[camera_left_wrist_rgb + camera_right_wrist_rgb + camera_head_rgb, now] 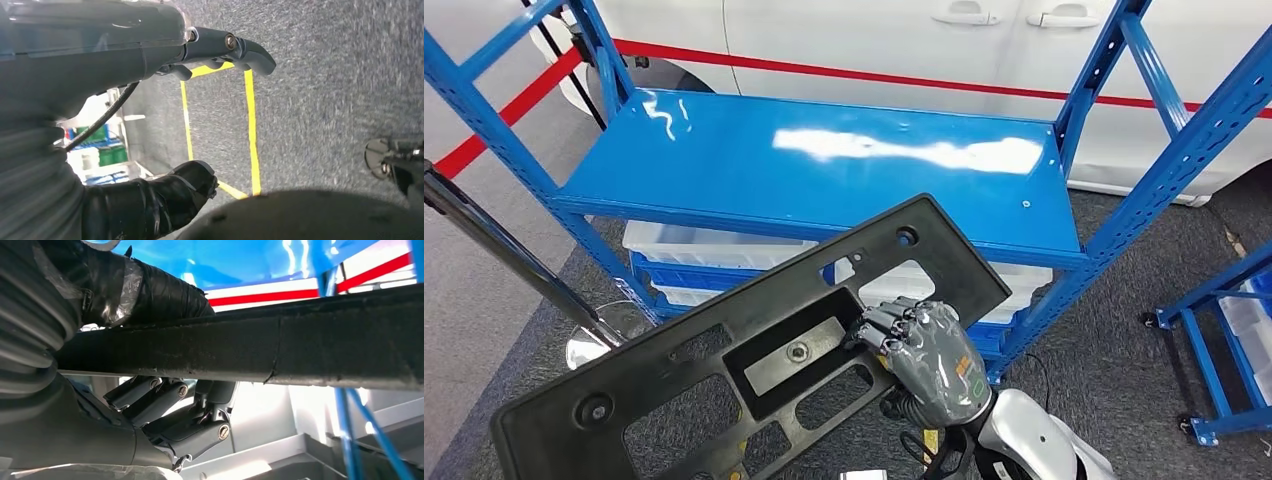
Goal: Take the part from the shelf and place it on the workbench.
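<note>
A glossy blue metal shelf [824,160] stands ahead, white plastic bins [694,245] beneath it; the right hand [929,355] clamps the long matte black plastic part [724,370], tilted, before the shelf; the left hand [220,47] hangs over grey carpet [325,75], holding nothing.

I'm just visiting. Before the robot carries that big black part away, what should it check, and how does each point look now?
1. Right hand grips the black plastic part: ok.
2. Part lifted clear of the blue shelf: ok.
3. Left hand supporting the part: not ok, it holds nothing.
4. Part level: not ok, tilted.
5. Workbench located: cannot tell.
</note>
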`<control>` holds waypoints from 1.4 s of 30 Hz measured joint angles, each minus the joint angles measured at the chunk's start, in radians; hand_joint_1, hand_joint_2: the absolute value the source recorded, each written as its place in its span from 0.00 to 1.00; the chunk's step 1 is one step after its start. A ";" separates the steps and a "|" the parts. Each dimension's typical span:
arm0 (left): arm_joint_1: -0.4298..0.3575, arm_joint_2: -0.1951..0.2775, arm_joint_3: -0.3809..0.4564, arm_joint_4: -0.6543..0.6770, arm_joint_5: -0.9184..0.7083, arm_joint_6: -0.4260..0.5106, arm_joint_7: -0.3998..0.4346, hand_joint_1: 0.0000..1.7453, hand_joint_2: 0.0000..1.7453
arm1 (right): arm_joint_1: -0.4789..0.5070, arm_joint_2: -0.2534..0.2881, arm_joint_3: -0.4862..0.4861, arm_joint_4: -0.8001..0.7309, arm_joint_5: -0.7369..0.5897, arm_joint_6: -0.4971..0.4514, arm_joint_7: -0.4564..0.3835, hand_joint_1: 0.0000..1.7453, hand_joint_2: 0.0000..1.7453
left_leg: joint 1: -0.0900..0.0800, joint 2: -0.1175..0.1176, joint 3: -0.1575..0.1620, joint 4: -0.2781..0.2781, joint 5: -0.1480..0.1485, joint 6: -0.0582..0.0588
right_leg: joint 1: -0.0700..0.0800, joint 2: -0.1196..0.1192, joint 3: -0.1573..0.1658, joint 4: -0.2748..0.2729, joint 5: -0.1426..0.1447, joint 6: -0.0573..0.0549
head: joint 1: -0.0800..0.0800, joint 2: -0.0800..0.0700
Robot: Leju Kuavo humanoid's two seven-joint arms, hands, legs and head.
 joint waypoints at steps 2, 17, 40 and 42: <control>-0.002 -0.001 0.000 0.000 -0.003 -0.001 -0.001 0.00 1.00 | 0.003 -0.011 0.001 -0.002 -0.009 0.002 0.014 1.00 1.00 | 0.005 0.006 -0.025 -0.009 0.031 0.013 | 0.000 0.003 -0.017 0.046 -0.078 0.006 | 0.002 0.000; 0.004 -0.006 0.001 0.000 -0.013 -0.009 -0.002 0.00 1.00 | 0.024 -0.037 0.001 -0.005 -0.013 0.020 0.059 1.00 1.00 | 0.002 0.013 -0.210 0.109 0.060 -0.031 | 0.001 0.013 0.153 -0.022 -0.126 -0.037 | 0.003 0.000; -0.004 -0.003 0.006 0.000 -0.019 -0.022 -0.003 0.00 1.00 | 0.024 -0.060 0.001 -0.020 -0.040 0.046 0.074 1.00 1.00 | 0.005 0.082 -0.157 0.045 0.092 0.006 | -0.008 -0.022 0.077 0.187 -0.105 0.037 | 0.006 0.000; -0.006 -0.004 0.006 0.000 -0.020 -0.023 -0.003 0.00 1.00 | 0.021 -0.060 0.001 -0.021 -0.041 0.048 0.075 1.00 1.00 | 0.002 0.100 -0.172 0.059 0.104 -0.003 | 0.002 -0.058 0.186 0.037 -0.148 0.023 | 0.005 0.000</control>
